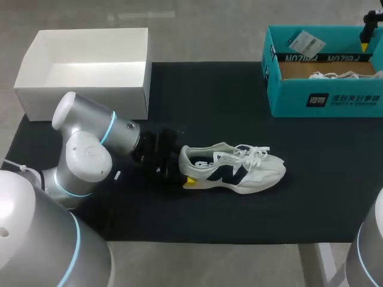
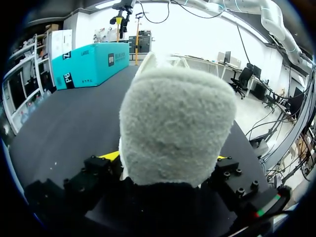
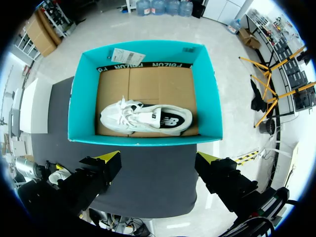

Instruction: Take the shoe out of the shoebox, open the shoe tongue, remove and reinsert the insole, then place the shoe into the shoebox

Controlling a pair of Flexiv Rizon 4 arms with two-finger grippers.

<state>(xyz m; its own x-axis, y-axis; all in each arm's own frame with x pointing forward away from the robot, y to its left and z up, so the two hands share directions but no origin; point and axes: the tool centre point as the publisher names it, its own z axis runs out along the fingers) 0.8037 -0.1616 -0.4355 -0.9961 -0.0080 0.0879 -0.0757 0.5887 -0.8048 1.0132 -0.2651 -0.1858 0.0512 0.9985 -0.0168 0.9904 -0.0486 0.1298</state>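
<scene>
A white sneaker with a dark logo [image 1: 236, 168] stands upright on the black mat [image 1: 239, 107], toe to the right. My left gripper [image 1: 185, 167] is at its heel. In the left wrist view the grey heel [image 2: 177, 123] fills the gap and a yellow-tipped finger [image 2: 109, 155] presses on each side, so my left gripper [image 2: 165, 157] is shut on the heel. The teal shoebox [image 1: 323, 98] stands at the back right with a second white sneaker [image 3: 145, 117] inside. My right gripper [image 3: 159, 160] hangs open high above the shoebox [image 3: 148, 140] and is seen at the corner [image 1: 371, 27].
An open white box [image 1: 84, 89] sits at the back left, partly off the mat. My left arm's elbow [image 1: 84, 149] lies low over the mat's left part. A paper tag [image 1: 306, 43] rests on the teal box's back rim.
</scene>
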